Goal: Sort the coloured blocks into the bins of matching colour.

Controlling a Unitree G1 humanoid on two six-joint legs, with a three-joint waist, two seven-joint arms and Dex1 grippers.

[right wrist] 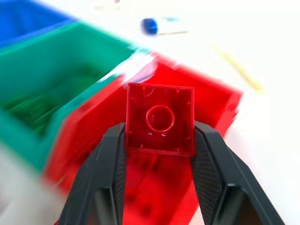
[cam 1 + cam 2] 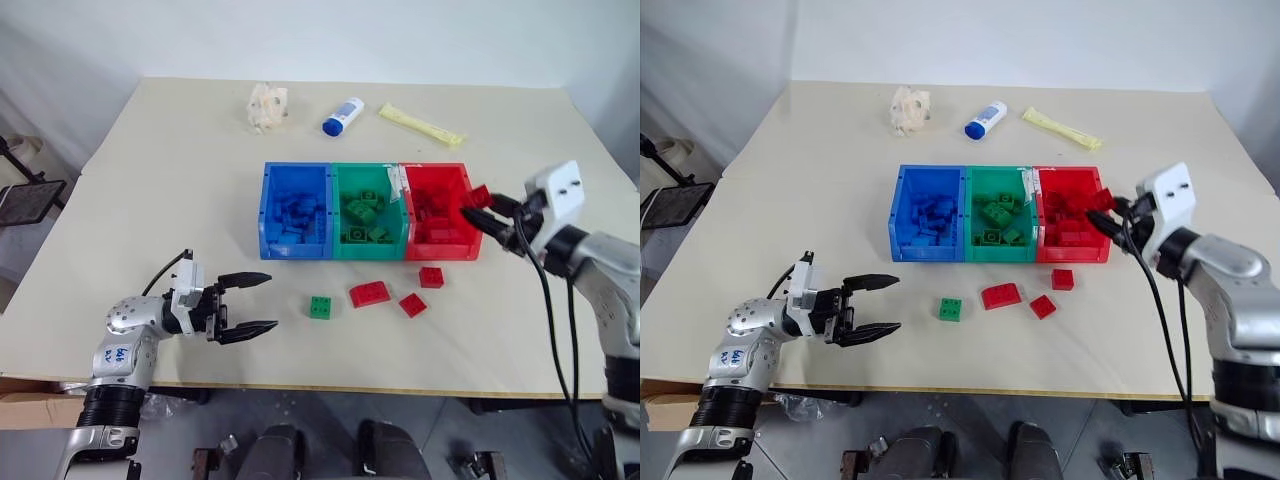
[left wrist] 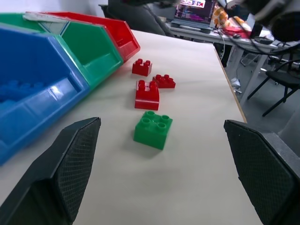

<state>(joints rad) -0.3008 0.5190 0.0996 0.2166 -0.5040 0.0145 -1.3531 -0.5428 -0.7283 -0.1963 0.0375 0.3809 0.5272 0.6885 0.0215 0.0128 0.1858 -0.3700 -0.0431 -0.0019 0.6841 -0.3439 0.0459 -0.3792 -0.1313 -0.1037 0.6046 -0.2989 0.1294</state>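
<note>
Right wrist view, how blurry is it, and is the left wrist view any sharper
Right wrist view: the red block gripped between the right gripper fingers is sharp, while the red bin, green bin and bottle behind are smeared by motion blur. Left wrist view: crisp, the green block and the three red blocks show clear studs with soft shadows on the table.

The bins point(image 1: 70, 84) look smeared and fuzzy in the right wrist view, and the blue bin point(image 3: 33, 93) is cut off at the left wrist view's edge.
</note>
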